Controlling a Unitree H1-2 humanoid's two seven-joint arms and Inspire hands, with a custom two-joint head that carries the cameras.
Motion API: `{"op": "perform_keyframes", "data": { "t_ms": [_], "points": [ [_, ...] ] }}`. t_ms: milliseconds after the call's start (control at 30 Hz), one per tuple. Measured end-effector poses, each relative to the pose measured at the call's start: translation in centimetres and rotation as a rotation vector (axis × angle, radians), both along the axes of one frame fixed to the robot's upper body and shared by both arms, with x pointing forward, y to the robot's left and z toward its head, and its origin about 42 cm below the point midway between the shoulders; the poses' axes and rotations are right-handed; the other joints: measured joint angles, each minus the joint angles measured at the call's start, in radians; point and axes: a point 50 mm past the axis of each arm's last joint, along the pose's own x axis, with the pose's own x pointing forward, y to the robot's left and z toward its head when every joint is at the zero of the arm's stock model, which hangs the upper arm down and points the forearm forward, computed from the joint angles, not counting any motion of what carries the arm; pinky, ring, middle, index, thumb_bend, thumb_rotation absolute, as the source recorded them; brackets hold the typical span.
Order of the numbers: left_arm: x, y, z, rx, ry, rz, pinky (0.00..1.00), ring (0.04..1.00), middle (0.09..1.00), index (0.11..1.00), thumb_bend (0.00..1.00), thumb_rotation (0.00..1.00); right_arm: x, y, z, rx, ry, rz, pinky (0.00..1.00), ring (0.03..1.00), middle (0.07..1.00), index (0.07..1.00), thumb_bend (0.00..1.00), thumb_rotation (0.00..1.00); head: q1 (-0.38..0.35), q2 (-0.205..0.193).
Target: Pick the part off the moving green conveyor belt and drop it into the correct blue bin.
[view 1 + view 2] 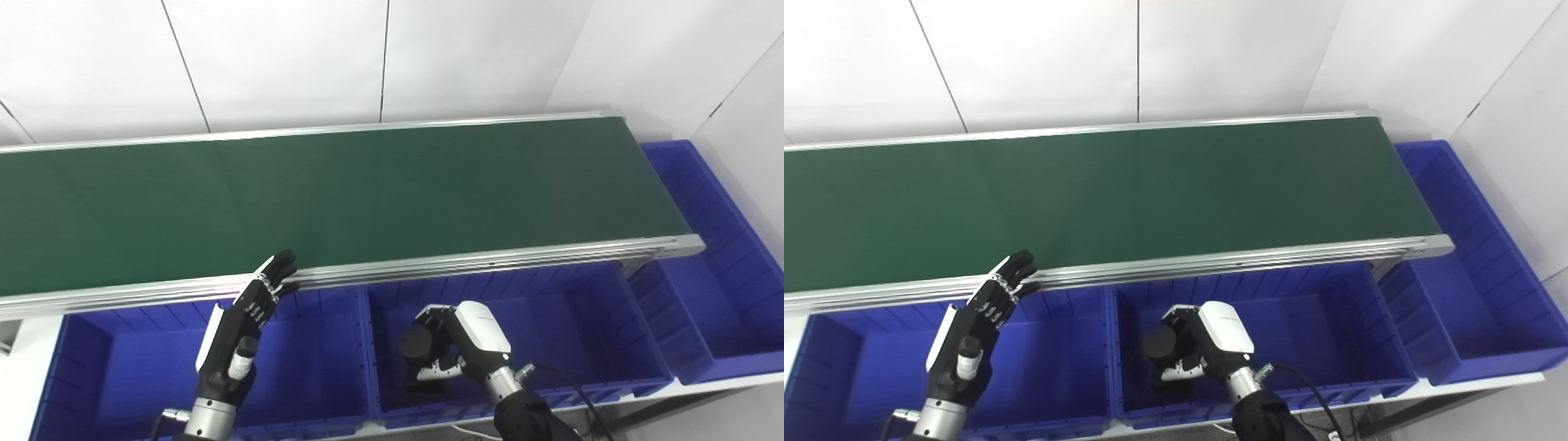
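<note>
The green conveyor belt (343, 196) carries no part in either eye view. A black cylindrical part (415, 344) sits in my right hand (465, 346), whose fingers curl around it, low over the middle blue bin (582, 331). There is a dark shape under the hand inside that bin, but I cannot tell what it is. My left hand (245, 331) is open with its fingers straight and together. It hovers above the left blue bin (122, 367), fingertips touching or just short of the belt's near metal rail (429, 263).
A third blue bin (723, 294) stands at the belt's right end, running back toward the white wall. The near rail lies between the bins and the belt. White wall panels close off the back and the right side.
</note>
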Motion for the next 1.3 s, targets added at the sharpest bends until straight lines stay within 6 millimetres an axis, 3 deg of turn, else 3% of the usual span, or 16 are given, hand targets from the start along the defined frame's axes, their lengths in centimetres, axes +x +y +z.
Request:
{"op": "perform_keyframes", "data": {
  "t_ms": [467,600,633,667,700,733,833,1067,1300],
  "points": [
    [-0.2,0.0,0.3,-0.002,-0.011,0.002,0.83,0.899,0.91,0.873,0.96,0.93,0.0,-0.8,-1.0,-0.039,0.029,-0.002,0.32,0.38,0.47,0.546,0.51,0.0,0.002,0.002],
    [-0.2,0.1,0.3,-0.003,-0.011,0.002,0.83,0.9,0.91,0.87,0.96,0.93,0.1,-0.7,-0.8,-0.028,0.021,-0.009,0.35,0.407,0.501,0.531,0.52,0.0,0.003,0.002],
    [-0.2,0.1,0.3,-0.003,-0.01,0.002,0.83,0.897,0.908,0.869,0.95,0.93,0.1,-0.7,-0.6,-0.022,0.02,-0.008,0.42,0.52,0.596,0.595,0.77,0.14,0.003,0.0],
    [-0.2,0.1,0.3,-0.002,-0.01,0.002,0.83,0.896,0.907,0.869,0.95,0.93,0.2,-0.6,-0.5,-0.017,0.019,-0.003,0.44,0.548,0.62,0.611,0.83,0.18,0.003,0.0],
    [-0.2,0.1,0.3,-0.002,-0.01,0.002,0.82,0.895,0.906,0.87,0.95,0.93,0.3,-0.5,-0.3,-0.008,0.023,0.005,0.53,0.669,0.728,0.692,0.95,0.33,0.005,0.0],
    [-0.2,0.1,0.3,-0.002,-0.01,0.001,0.82,0.894,0.906,0.869,0.96,0.93,0.4,-0.5,-0.1,-0.002,0.03,0.013,0.58,0.723,0.776,0.728,0.98,0.38,0.005,0.0],
    [-0.3,0.1,0.3,-0.001,-0.009,0.0,0.82,0.894,0.905,0.87,0.96,0.94,0.4,-0.2,0.3,0.008,0.038,0.034,0.63,0.771,0.819,0.76,1.0,0.42,0.006,0.002],
    [-0.3,0.0,0.3,0.002,-0.008,-0.002,0.82,0.886,0.896,0.868,0.96,0.94,0.0,-0.6,0.4,0.009,0.05,0.038,0.63,0.764,0.813,0.752,1.0,0.45,0.012,-0.002],
    [-0.4,-0.2,0.2,0.0,-0.006,-0.006,0.82,0.889,0.898,0.872,0.95,0.93,0.2,-0.8,1.8,0.037,0.04,0.054,0.55,0.676,0.738,0.722,1.0,0.46,0.024,-0.002]
  ]
}}
